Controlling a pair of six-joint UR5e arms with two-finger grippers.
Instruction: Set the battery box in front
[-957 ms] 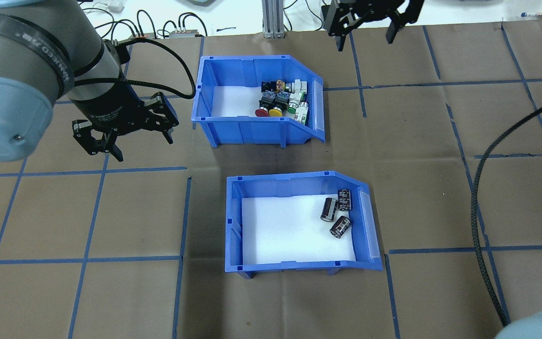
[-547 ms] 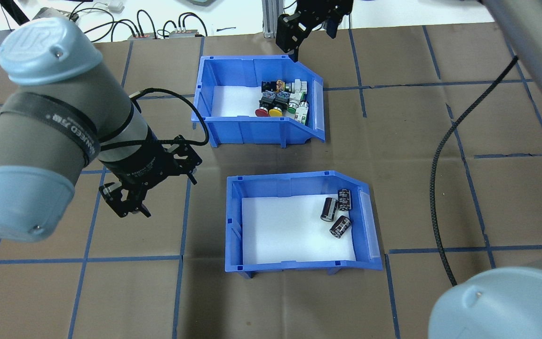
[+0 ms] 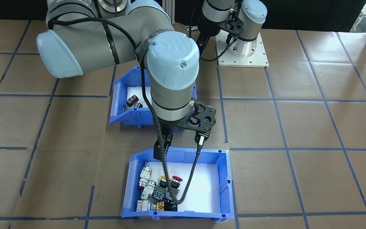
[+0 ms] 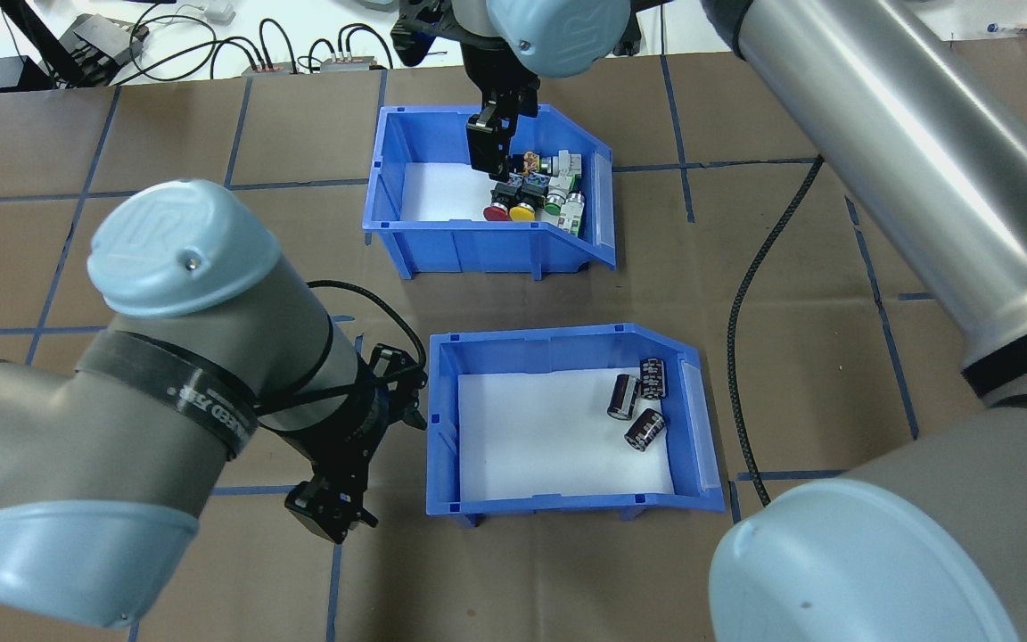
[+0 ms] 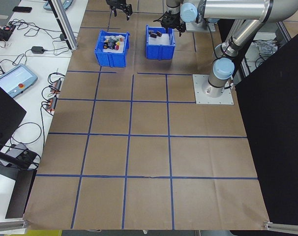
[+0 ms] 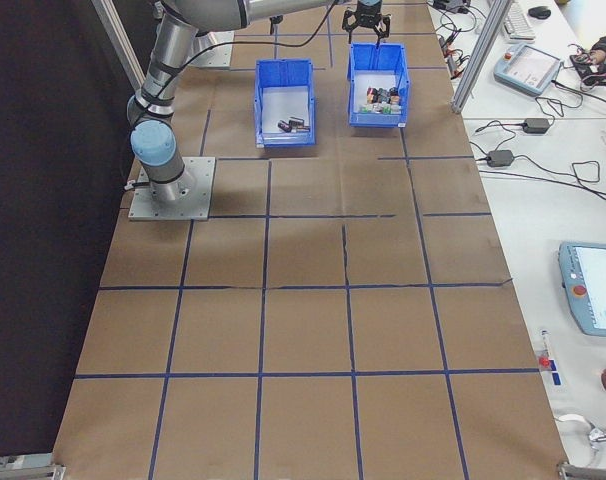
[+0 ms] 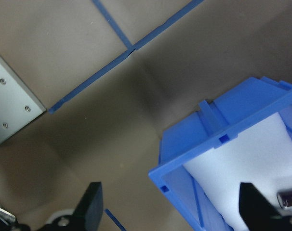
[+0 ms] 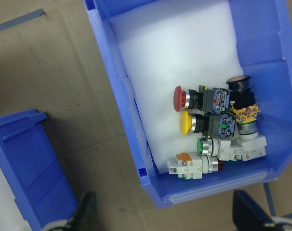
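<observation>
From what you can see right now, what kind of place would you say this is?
Probably a robotics lab: taped grid table, teach pendant on the side bench, blue bin of push-button switches.

So in the front-facing view the right arm's big wrist joint sits right over the battery box (image 3: 119,109), hiding most of it; only its left corner and a couple of batteries (image 3: 132,100) poke out. The left gripper (image 4: 362,446) in the overhead is mostly in view beyond its own forearm, and the left wrist cam shows both fingertips (image 7: 90,202) spread, cut off at the bottom edge. Both side views show the bins way too small to make out contents properly.
</observation>
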